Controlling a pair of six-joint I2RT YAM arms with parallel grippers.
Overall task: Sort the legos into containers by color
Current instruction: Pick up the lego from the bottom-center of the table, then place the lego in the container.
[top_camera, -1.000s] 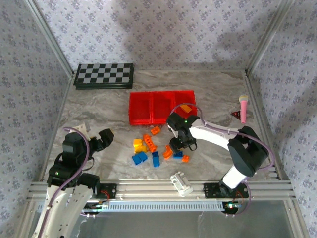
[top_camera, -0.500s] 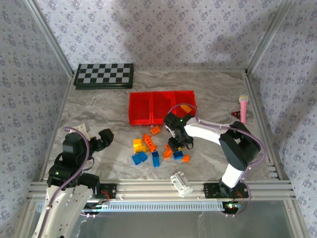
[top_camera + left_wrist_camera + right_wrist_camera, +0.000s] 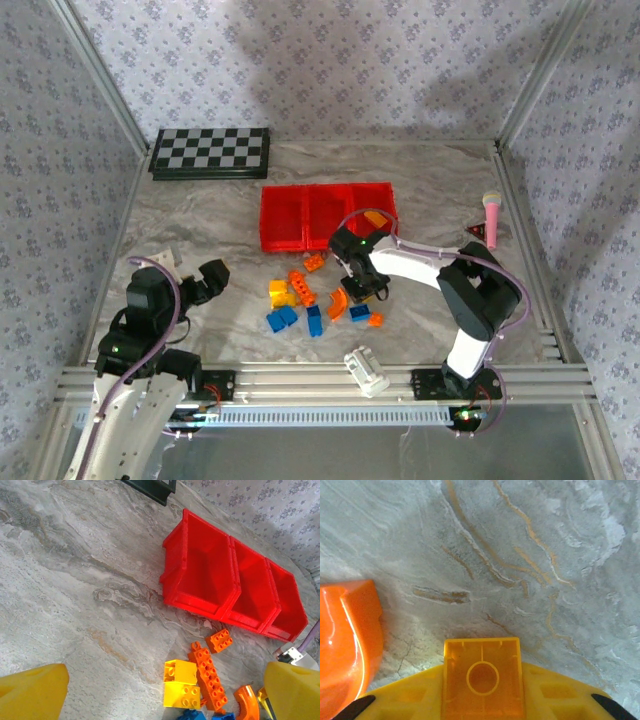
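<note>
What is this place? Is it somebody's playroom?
More likely a robot test booth: two arms bolted to a metal rail, patterned walls boxing in a marble-look table, and legos beside red bins.

A grey marbled worktop carries a black-and-white checkerboard at the far left and three joined red containers behind the centre. In front of them lie scattered orange, yellow and blue legos. A white ribbed cylinder lies by the near edge and a pink microphone toy at the right.
</note>
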